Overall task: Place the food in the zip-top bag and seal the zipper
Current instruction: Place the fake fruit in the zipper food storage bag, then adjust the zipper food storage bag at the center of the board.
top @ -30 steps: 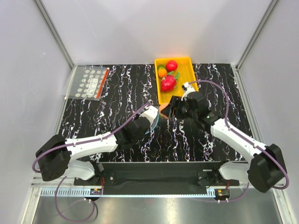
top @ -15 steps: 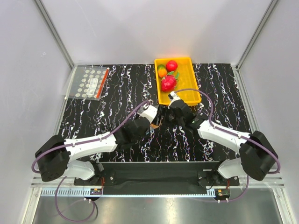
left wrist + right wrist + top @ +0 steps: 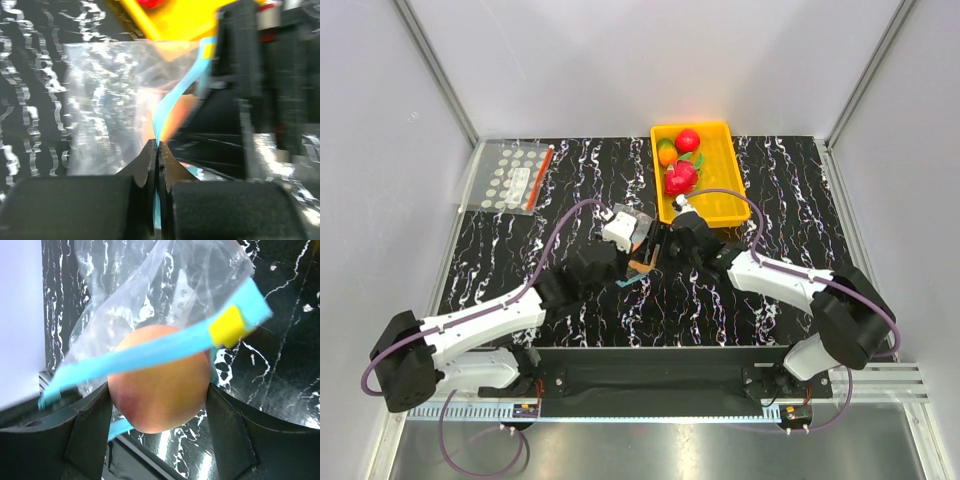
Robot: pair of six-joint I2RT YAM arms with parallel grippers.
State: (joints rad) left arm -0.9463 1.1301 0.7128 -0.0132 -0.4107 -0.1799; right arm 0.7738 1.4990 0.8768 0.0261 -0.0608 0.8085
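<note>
My left gripper is shut on the pale blue zipper of the clear zip-top bag, holding it up over the table's middle. My right gripper is shut on the peach-orange fruit right at the bag's mouth. The zipper strip and its yellow slider lie across the fruit's top, and the bag's film is behind it. In the yellow tray rest a red apple, an orange-and-green fruit and another red piece.
A flat clear bag with white dots and a red strip lies at the back left of the black marbled table. The yellow tray stands just behind the two grippers. Grey walls close the sides and back.
My right gripper has carried the peach-orange fruit left and down to the bag's mouth. My left gripper has stayed nearly in place, still holding the bag.
</note>
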